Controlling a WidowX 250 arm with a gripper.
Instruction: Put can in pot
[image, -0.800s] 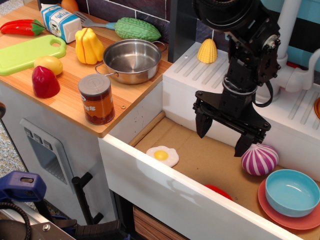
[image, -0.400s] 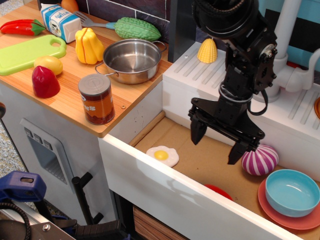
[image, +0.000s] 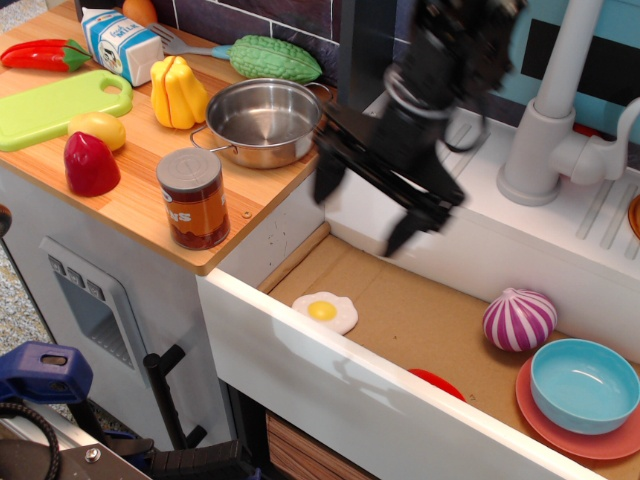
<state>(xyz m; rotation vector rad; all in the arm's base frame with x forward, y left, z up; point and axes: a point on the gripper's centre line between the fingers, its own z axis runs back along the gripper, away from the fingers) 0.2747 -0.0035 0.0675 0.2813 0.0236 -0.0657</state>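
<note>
The can (image: 194, 198), with a grey lid and a red-brown label, stands upright near the front edge of the wooden counter. The shiny steel pot (image: 264, 121) sits empty behind it, a little to the right. My gripper (image: 364, 213) is open and empty, blurred with motion. It hangs over the left end of the sink, beside the counter's right edge, to the right of the can and the pot and apart from both.
On the counter: green cutting board (image: 55, 107), milk carton (image: 122, 45), yellow pepper (image: 177, 91), green gourd (image: 275, 58), red pepper (image: 45, 53), lemon (image: 97, 128), red fruit (image: 90, 164). In the sink: fried egg (image: 325, 311), striped onion (image: 519, 319), light blue bowl (image: 585, 384). A white faucet (image: 550, 110) stands at the right.
My gripper has moved left and up from above the sink's middle, near the onion, towards the counter's right edge. It stays open. The can and pot have not moved.
</note>
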